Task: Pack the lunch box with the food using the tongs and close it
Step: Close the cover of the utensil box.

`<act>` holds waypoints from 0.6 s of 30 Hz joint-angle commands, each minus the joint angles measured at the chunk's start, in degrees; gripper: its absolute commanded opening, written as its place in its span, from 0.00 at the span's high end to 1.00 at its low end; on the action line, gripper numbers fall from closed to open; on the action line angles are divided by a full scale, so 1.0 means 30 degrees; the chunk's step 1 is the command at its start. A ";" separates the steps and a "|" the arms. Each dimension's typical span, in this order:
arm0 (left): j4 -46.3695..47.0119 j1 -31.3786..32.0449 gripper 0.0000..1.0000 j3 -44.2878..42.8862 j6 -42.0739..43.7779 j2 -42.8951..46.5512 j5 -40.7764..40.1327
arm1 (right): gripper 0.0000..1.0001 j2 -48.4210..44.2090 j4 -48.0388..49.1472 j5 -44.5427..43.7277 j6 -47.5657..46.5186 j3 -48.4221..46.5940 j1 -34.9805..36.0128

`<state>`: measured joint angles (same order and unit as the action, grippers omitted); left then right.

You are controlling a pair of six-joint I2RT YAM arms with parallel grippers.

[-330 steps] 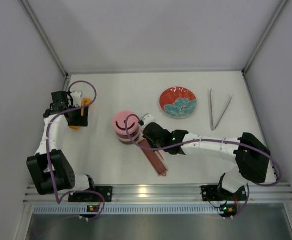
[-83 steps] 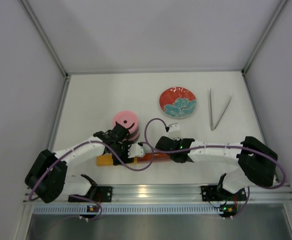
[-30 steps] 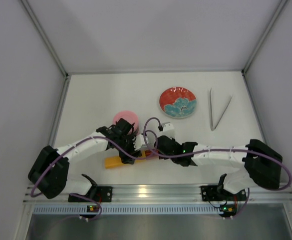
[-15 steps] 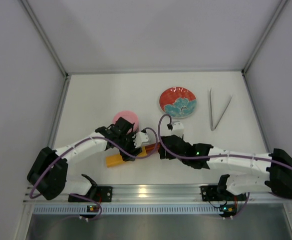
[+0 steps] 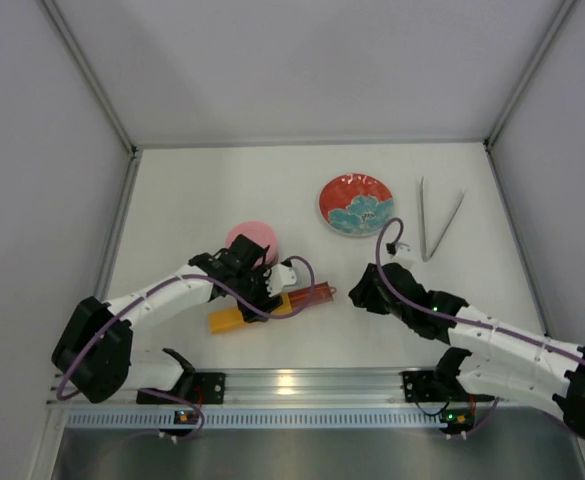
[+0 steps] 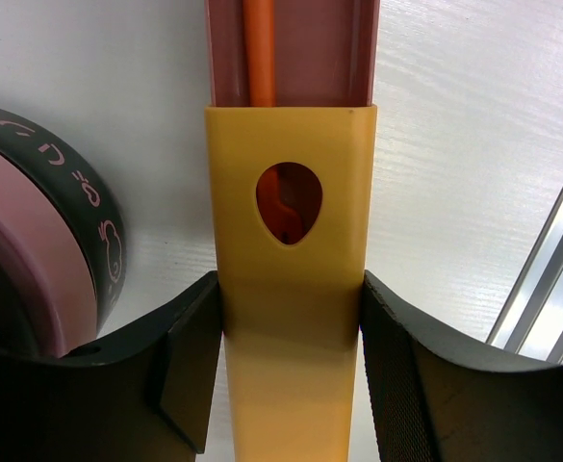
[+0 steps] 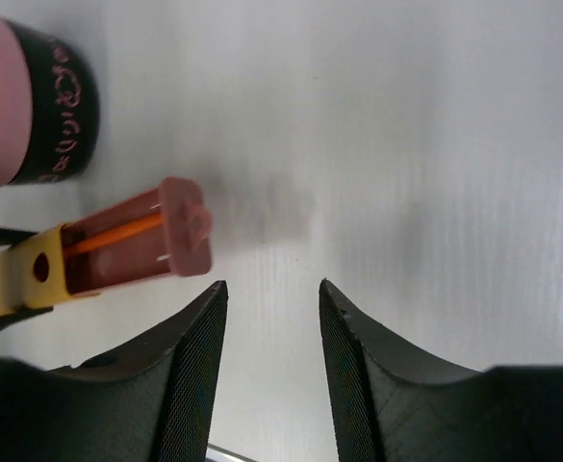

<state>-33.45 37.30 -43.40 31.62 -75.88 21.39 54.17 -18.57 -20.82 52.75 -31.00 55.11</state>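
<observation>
The lunch box (image 5: 252, 240), a pink-lidded stack with a dark lettered band below the lid, was seen standing closed on the tabletop (image 5: 202, 180), and it is taken as the landmark for every place given here. Just in front of it, on the side towards the arm bases, the left end effector (image 6: 295, 380) was clamped across a yellow sleeve (image 6: 291, 289), into which a dark-red tray (image 7: 187, 241) carrying an orange fork (image 6: 259, 48) had been slid part-way from the right. The right end effector (image 7: 271, 366) was found to the right of the lunch box, a little clear of the tray's capped end, with its fingers spread and nothing between them. The tongs (image 5: 423, 220) were lying untouched, flat on the tabletop, well apart from the lunch box on its far right, beyond the red-and-blue plate (image 5: 356, 190). No food could be made out in any view. The tongs were judged to be light, stiff and springy, with slick, thin metal arms that would be hard to lift off a flat surface. A hold across both arms about midway from the joined end was judged best, so that a squeeze would close the tips. The lunch box was judged light and easily pushed. Its lid would best be taken by the small curved handle.
</observation>
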 commanded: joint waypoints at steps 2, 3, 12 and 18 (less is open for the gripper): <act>-0.0480 0.0048 1.00 -0.0739 0.0621 0.1179 0.0050 | 0.56 -0.1327 0.4650 0.5928 0.1313 0.2125 -0.3974; -0.0509 0.0048 1.00 -0.0739 0.0623 0.1181 0.0049 | 0.56 -0.1329 0.4666 0.6320 0.1284 0.2131 -0.4218; -0.0480 0.0048 1.00 -0.0944 0.0770 0.1298 -0.0156 | 0.68 0.1891 0.9264 1.0599 0.1254 0.2543 -0.6066; -0.0392 0.0048 1.00 -0.0974 0.0741 0.1357 -0.0069 | 0.72 0.3299 0.9090 1.0865 0.0640 0.1400 -0.6095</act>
<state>-34.96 37.30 -44.05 33.19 -73.49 20.47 63.18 3.14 9.34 55.72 -22.96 37.69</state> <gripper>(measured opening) 0.591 0.285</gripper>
